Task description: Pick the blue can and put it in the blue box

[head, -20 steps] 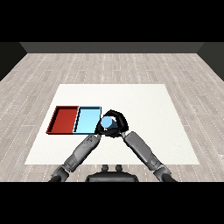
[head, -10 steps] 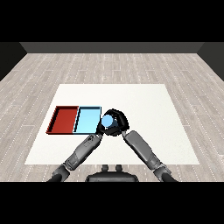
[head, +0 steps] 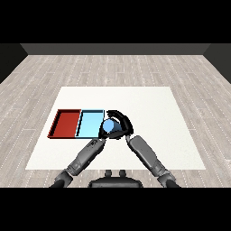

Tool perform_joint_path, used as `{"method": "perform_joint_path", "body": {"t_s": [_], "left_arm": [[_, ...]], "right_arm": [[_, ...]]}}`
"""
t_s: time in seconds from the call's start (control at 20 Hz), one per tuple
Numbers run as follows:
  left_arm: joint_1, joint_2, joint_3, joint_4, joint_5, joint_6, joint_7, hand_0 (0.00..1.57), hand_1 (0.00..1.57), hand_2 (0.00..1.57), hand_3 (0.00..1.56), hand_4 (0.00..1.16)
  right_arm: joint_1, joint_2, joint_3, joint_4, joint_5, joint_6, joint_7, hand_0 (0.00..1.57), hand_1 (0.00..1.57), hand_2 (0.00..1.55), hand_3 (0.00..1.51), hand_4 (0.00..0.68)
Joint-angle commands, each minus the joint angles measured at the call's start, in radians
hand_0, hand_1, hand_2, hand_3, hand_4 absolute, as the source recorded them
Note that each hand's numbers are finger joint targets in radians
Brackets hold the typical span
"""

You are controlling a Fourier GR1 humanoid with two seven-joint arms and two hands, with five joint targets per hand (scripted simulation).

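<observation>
Where the white desk (head: 149, 103) spreads bare to the right and far side, the light blue tray (head: 90, 124) and red tray (head: 66, 123) lie touching side by side near its left edge. The blue can (head: 108, 127) sits just at the blue tray's right rim, tilted, inside the right hand (head: 122, 125), whose fingers curl round it and hide its lower part. The left hand (head: 95, 143) is largely hidden under the can; whether its fingers are curled cannot be told.

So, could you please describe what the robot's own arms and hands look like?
Two slim grey forearms, rounded and segmented, rise from the lower corners. Each ends in a black robot hand with fingers and a thumb: the right robot hand and the left robot hand. No cables are visible.
</observation>
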Motion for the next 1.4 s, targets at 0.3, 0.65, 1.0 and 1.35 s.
{"method": "perform_joint_path", "body": {"t_s": [0.3,0.65,1.0,1.35], "left_arm": [[0.017,-0.020,0.023,0.007,-0.021,0.018,-0.121,1.57,1.57,1.57,1.46,1.14],[-0.005,-0.020,0.045,0.007,-0.085,0.035,-0.072,1.57,1.57,1.57,1.49,1.15],[-0.049,0.052,0.162,0.096,-0.105,0.017,-0.090,1.57,1.57,1.57,1.47,1.13],[-0.112,0.211,0.279,0.201,-0.099,-0.021,0.022,1.53,1.53,1.55,1.48,1.13]], "right_arm": [[0.042,0.000,-0.072,-0.037,0.051,0.016,-0.008,0.00,0.00,0.00,0.00,0.000],[0.094,-0.046,-0.165,-0.216,-0.020,0.105,0.080,0.00,0.00,0.00,0.00,0.000],[0.229,-0.130,-0.260,-0.305,-0.083,0.210,-0.011,0.00,0.00,0.00,0.00,0.000],[0.298,-0.140,-0.310,-0.469,-0.083,0.150,0.024,0.00,0.00,0.00,0.00,0.000]]}}
